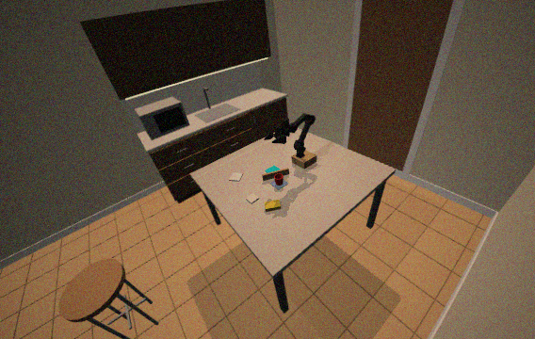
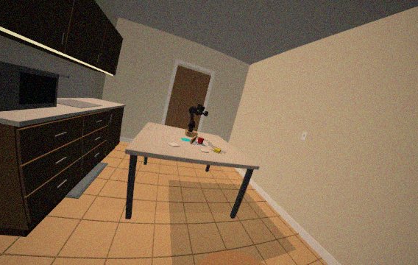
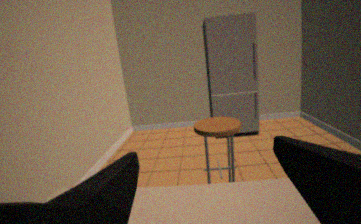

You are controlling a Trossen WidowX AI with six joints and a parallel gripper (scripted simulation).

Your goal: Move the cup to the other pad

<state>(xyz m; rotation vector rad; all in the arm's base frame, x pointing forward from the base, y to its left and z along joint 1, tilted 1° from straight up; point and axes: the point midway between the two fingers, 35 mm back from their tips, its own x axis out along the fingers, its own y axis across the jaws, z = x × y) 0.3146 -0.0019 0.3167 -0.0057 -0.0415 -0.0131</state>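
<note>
Both dark fingers of the gripper are seen spread wide, with nothing held. On the table, the red cup stands upright on a blue-grey pad. It is judged rigid and light; a level grasp across its sides is advised.

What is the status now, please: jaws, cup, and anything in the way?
Gripper raised, jaws open, empty. Red cup upright on its pad, untouched. Wooden block sits close beside the cup.
</note>
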